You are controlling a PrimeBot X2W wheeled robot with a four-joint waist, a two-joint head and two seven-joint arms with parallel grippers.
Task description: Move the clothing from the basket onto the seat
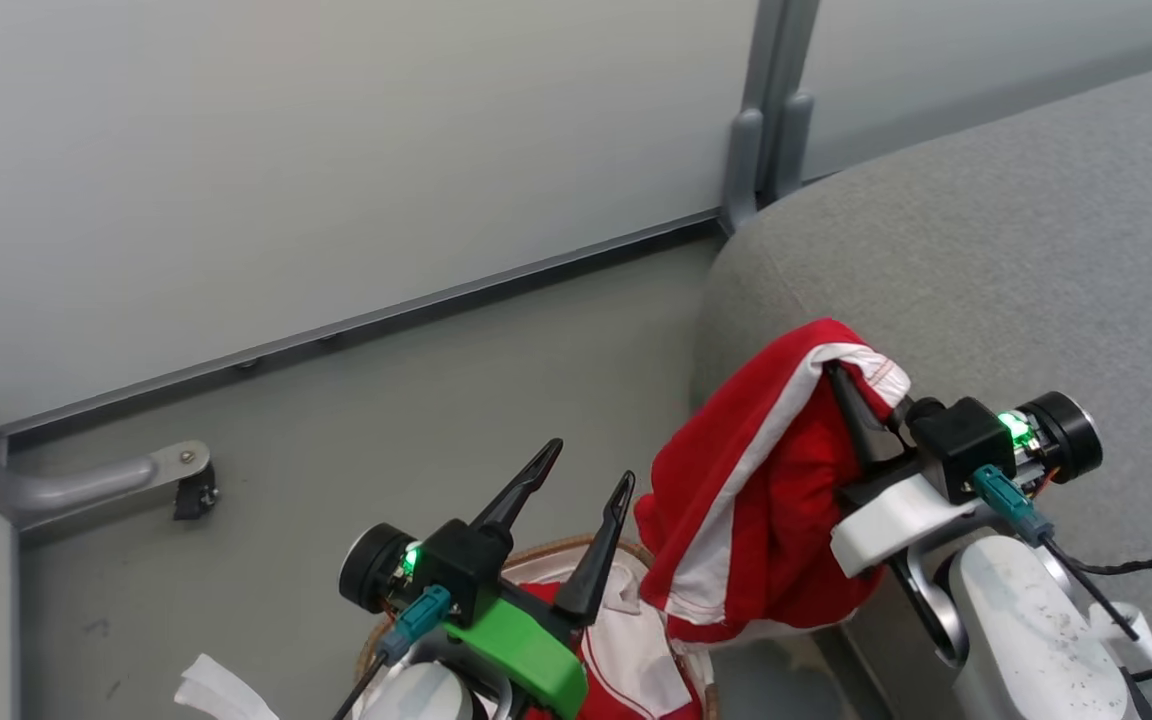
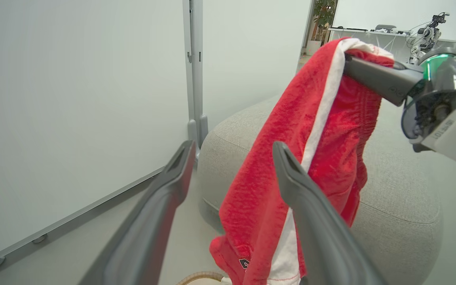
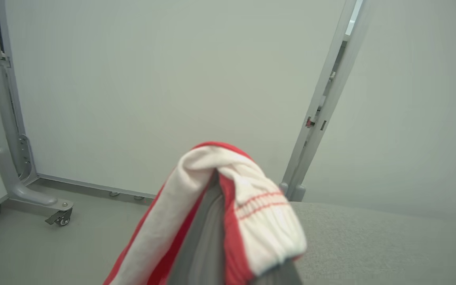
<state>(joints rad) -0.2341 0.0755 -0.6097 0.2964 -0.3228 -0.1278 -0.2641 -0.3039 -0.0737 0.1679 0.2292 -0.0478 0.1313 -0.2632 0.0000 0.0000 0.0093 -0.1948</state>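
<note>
right gripper [image 1: 836, 378] clenched on a red garment [image 1: 746, 470] with a white stripe and white hem. its fingers pinch the top fold, and the rest hangs down loose. in the right wrist view the white hem of the garment [image 3: 251, 190] is draped over the closed dark fingers [image 3: 204, 241].

the garment hangs at the rounded front corner of the grey seat [image 1: 986, 260], its top level with the seat edge and its lower end off the side, just above the basket [image 1: 546, 550]. can't tell if the fabric touches the seat.

left gripper [image 1: 592, 460] released, jaws spread wide, nothing in it, above the basket and just beside the hanging cloth. the left wrist view shows its two fingers [image 2: 164, 206] apart, with the garment [image 2: 251, 178] and seat [image 2: 402, 198] behind them.

second red-and-white garment [image 1: 626, 640] lies in the basket under the left gripper. brown woven rim visible, the rest of the basket cut off by the frame.

grey floor [image 1: 386, 420], pale partition panels [image 1: 336, 150], caster foot [image 1: 186, 480] at left.
</note>
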